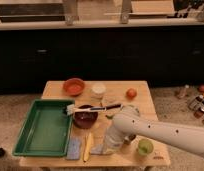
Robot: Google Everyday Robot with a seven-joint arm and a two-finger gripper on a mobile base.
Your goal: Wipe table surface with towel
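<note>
- The wooden worktop (55, 90) is the biggest thing. It holds everything, so there is not much bare wood to wipe.
- The white arm (160, 132) comes in from the right and bends down to the front edge. I think it is low like this so it can press on the wood.
- The green tray (45, 127) sits on the left side. Nothing is in it, as far as I can see.
- A dark red bowl (85, 119) sits in the middle with a brush (92, 108) lying across its top. I cannot see what is inside.
- An orange bowl (73, 86) is at the back and looks empty.
- The tool (106, 145) points down near the front edge, between a yellow thing (87, 146) and a green cup (144, 147). I cannot tell if it is open or closed.
- The towel (96, 149) seems to be the small grey patch right by the tool. It looks like it touches the tool, but I cannot be sure.
- A blue sponge (74, 148) lies near the tray.
- A white cup (98, 89) and a round orange fruit (131, 93) sit at the back, well apart from the tool.
</note>
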